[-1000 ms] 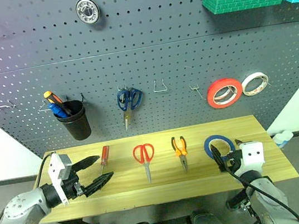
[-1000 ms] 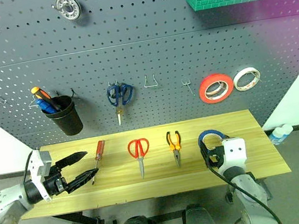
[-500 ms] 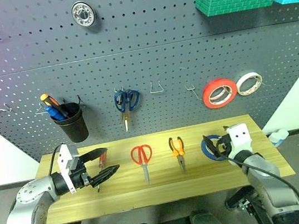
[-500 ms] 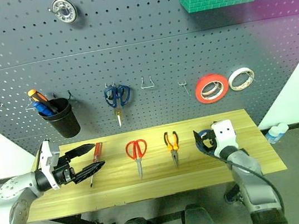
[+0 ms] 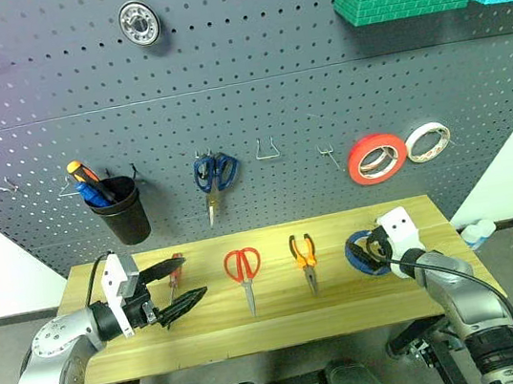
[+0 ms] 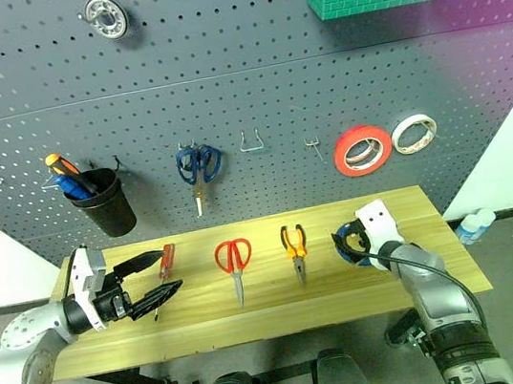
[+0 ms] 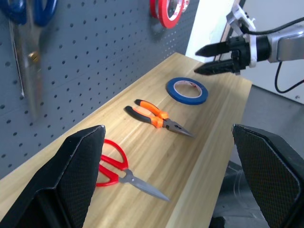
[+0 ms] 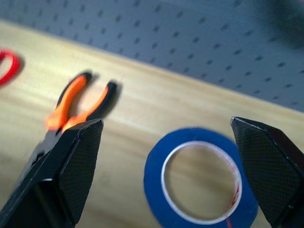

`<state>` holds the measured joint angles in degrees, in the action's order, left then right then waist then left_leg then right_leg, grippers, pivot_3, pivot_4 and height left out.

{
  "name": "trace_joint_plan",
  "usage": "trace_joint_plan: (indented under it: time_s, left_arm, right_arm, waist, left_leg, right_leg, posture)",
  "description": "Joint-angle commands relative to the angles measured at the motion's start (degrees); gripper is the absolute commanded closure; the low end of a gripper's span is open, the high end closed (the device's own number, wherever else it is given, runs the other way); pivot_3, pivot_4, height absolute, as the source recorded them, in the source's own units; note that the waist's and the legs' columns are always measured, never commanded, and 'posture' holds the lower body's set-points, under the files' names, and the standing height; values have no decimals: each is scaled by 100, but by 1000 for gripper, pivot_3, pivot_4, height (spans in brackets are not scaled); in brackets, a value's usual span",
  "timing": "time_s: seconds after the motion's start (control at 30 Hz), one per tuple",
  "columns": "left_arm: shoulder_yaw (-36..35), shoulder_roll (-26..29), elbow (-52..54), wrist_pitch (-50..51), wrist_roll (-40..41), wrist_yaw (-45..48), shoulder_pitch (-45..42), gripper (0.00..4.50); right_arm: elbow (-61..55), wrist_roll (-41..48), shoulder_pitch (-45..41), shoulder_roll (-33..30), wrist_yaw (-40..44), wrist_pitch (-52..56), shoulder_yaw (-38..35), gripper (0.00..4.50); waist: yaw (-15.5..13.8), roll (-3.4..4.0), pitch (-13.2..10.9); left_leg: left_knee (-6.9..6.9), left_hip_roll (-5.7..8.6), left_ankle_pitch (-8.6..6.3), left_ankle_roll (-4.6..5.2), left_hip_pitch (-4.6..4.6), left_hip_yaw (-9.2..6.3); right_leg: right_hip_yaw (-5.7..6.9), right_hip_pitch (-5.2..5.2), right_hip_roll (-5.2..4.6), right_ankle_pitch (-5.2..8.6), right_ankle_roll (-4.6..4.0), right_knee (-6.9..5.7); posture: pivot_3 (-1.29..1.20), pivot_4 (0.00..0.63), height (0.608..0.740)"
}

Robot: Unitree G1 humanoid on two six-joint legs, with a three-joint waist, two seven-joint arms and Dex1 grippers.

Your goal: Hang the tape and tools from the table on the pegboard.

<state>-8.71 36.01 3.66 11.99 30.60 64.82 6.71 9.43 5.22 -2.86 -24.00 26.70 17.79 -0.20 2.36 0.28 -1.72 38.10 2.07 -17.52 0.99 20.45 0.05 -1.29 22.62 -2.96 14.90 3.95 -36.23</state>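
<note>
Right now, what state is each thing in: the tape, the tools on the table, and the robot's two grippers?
Blue ring-shaped roll of tape: flat on the light wooden table, not held.
Red-handled scissors: closed, lying on the table.
Orange-and-black-handled pliers: lying on the table.
Slim red-handled screwdriver: lying on the table.
Left gripper: open, empty.
Right gripper: open, above the tape.

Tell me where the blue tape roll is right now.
The blue tape roll lies flat at the right end of the table, just right of the pliers. The open right gripper hovers over it.
</note>
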Motion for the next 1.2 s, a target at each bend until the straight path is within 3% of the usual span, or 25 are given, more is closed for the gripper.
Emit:
trace_joint_plan:
  time_s: [0.03, 0.5, 0.87, 1.03, 1.2]
  left_arm:
    - [-180, 42, 265, -61, 98, -14, 47, 23]
    - [-308, -27, 881, 170, 205, -393, 292, 23]
    - [-429, 81, 1528, 492, 354, -788, 539, 23]
    - [-470, 99, 1615, 590, 402, -801, 565, 23]
    - [-531, 74, 1663, 648, 461, -800, 608, 23]
  right_arm:
    - [59, -84, -173, -175, 159, 10, 38, 0]
    - [428, -255, -366, -305, 507, 84, 304, 0]
    - [250, -322, -165, -397, 589, 234, 316, 0]
    - [336, -361, -247, -457, 632, 321, 306, 0]
    - [555, -379, -510, -455, 627, 470, 273, 0]
  waist:
    - [-2, 0, 0]
    - [-22, -16, -84]
    - [-57, -39, -453]
    - [-124, -34, -543]
    - [-145, -32, -620]
  left_leg:
    - [0, 0, 0, 0, 0, 0]
    - [0, 0, 0, 0, 2, 0]
    - [-1, -1, 0, 0, 12, 0]
    - [0, 0, 1, 0, 95, 0]
    - [-7, 1, 0, 0, 99, 0]
  right_leg:
    - [0, 0, 0, 0, 0, 0]
    - [0, 0, -2, 1, 0, 3]
    - [0, 8, -12, 2, -3, 5]
    - [5, 89, -15, -2, -2, 5]
    - [15, 91, -24, -2, -5, 6]
  posture:
    - [-46, 0, 736]
    - [-20, 42, 736]
    - [-12, 127, 736]
    - [-9, 149, 736]
    - [-8, 159, 736]
